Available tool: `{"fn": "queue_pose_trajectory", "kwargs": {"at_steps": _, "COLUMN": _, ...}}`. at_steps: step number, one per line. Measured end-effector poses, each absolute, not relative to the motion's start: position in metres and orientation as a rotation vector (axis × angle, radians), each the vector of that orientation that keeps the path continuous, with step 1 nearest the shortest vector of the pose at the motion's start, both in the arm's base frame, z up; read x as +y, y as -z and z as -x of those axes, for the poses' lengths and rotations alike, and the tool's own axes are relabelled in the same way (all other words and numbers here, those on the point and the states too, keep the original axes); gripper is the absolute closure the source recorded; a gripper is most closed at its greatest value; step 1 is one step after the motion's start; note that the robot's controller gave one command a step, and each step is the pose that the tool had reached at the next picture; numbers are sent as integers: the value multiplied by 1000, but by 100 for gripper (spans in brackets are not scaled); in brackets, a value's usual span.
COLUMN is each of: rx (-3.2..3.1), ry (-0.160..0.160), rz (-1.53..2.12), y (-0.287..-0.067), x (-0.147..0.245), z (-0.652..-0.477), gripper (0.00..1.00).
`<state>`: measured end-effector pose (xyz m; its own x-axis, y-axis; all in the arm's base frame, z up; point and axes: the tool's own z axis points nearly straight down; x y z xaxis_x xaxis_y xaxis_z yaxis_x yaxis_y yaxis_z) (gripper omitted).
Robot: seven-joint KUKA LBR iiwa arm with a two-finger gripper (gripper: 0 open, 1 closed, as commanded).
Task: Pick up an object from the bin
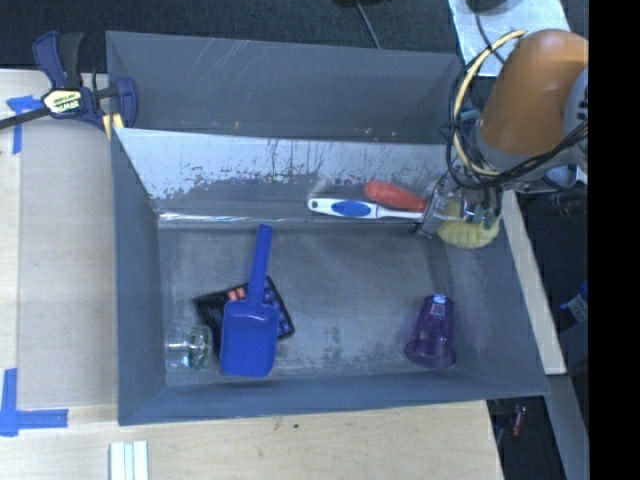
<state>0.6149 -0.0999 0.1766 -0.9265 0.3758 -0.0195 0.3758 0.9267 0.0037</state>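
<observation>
Hanging at the back right corner of the grey bin (300, 78), my hand (452, 214); can't tell how open it is or whether it grips anything. Pale yellow rounded lump (472, 235) just beside it, on the near side. Red-handled tool (394, 196) and white-and-blue-handled tool (345, 208) lie just left along the back wall. Purple cup (431, 334) front right. Blue scoop (248, 333) front left, over a black item (212, 310), clear glass jar (187, 348) beside.

A blue scoop (250, 323) lies across a black item (213, 311) at the near left of the grey metal bin (340, 278), a clear jar (188, 348) beside them. A purple cup (432, 333) sits near right, a white-and-blue tool (345, 208) by the far wall.
</observation>
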Motion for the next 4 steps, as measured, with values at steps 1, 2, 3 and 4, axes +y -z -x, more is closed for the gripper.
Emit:
{"fn": "queue_pose_trajectory", "kwargs": {"at_steps": 1, "rx": 3080, "ry": 1, "rz": -577, "y": -152, "x": -99, "z": -620, "gripper": 100}}
{"fn": "queue_pose_trajectory", "kwargs": {"at_steps": 2, "rx": 3069, "ry": 2, "rz": -550, "y": -274, "x": -91, "z": -599, "gripper": 100}}
{"fn": "queue_pose_trajectory", "kwargs": {"at_steps": 3, "rx": 3072, "ry": 2, "rz": -558, "y": -298, "x": -95, "z": -603, "gripper": 100}}
{"fn": "queue_pose_trajectory", "kwargs": {"at_steps": 4, "rx": 3065, "ry": 3, "rz": -538, "y": -277, "x": -88, "z": -605, "gripper": 100}}
